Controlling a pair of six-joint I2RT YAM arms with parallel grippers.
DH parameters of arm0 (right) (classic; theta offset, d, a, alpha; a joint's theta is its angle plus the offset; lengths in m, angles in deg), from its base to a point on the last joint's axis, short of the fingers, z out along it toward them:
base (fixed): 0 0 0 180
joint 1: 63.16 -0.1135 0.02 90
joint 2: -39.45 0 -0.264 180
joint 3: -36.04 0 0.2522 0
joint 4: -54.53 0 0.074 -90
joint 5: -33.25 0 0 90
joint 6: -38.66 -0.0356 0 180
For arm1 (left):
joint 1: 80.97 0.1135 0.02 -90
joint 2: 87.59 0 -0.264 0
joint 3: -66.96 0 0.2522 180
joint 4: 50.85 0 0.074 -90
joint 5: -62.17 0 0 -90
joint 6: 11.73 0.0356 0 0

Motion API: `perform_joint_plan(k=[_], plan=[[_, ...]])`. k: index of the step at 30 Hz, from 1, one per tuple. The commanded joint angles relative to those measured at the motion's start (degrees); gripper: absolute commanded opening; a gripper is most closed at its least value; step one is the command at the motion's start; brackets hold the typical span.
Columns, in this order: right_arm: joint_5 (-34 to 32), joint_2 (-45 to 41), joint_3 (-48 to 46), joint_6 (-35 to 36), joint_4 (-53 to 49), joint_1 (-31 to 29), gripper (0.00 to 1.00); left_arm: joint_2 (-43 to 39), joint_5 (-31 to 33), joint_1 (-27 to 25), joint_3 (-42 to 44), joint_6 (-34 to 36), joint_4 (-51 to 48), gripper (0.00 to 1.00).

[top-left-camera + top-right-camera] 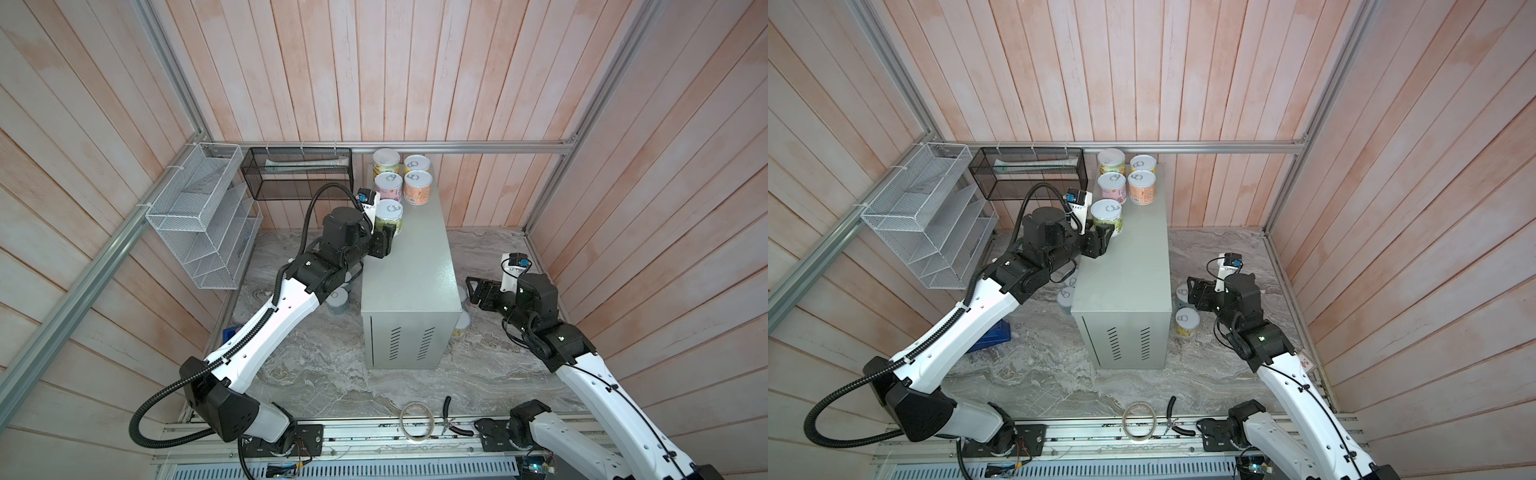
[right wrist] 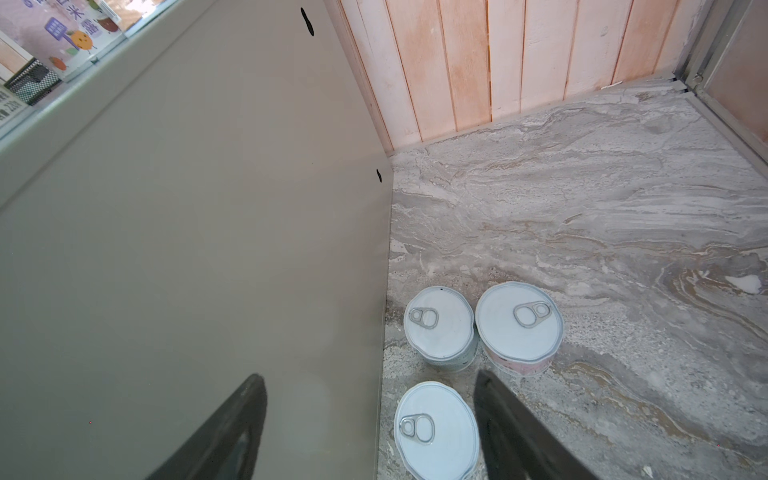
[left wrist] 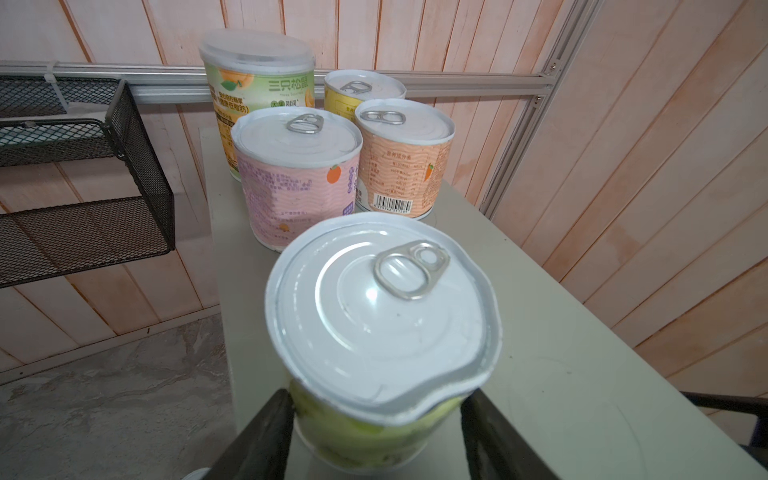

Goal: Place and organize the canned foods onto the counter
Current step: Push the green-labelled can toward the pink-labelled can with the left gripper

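Green-labelled can in the spotlight: the left gripper is clamped on its sides, both black fingers pressed into the label just under the rim. It sits over the left edge of the counter, right in front of the pink can. Whether its base is down on the metal, I can't tell from here. Behind it, the back of the counter is filling nicely: a tall can with a plastic lid, a yellow one, the pink, and an orange one, two neat rows, all upright. So four placed, a fifth arriving. Over on the other side, the right gripper hangs with its jaws spread and nothing between them, above three cans standing on the marble surface close against the counter's side. On the left, at least one more can peeks out below the left arm, maybe two. By my reckoning, about half the job is left.
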Motion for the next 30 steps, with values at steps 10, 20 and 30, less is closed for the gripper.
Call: perform_joint_plan(k=[10, 20, 30], plan=[[-0.8, 1.7, 1.9, 1.7, -0.1, 1.1, 0.78, 4.8, -2.9, 1.9, -4.2, 0.5, 1.7, 0.66], [-0.1, 2.4, 1.5, 1.6, 0.6, 1.6, 0.78, 5.1, -3.0, 3.5, -3.6, -0.3, 2.3, 0.66], [-0.1, 2.0, 1.4, 1.4, 0.3, 1.8, 0.78, 5.2, -3.2, 3.6, -3.3, -1.0, 2.3, 0.66]])
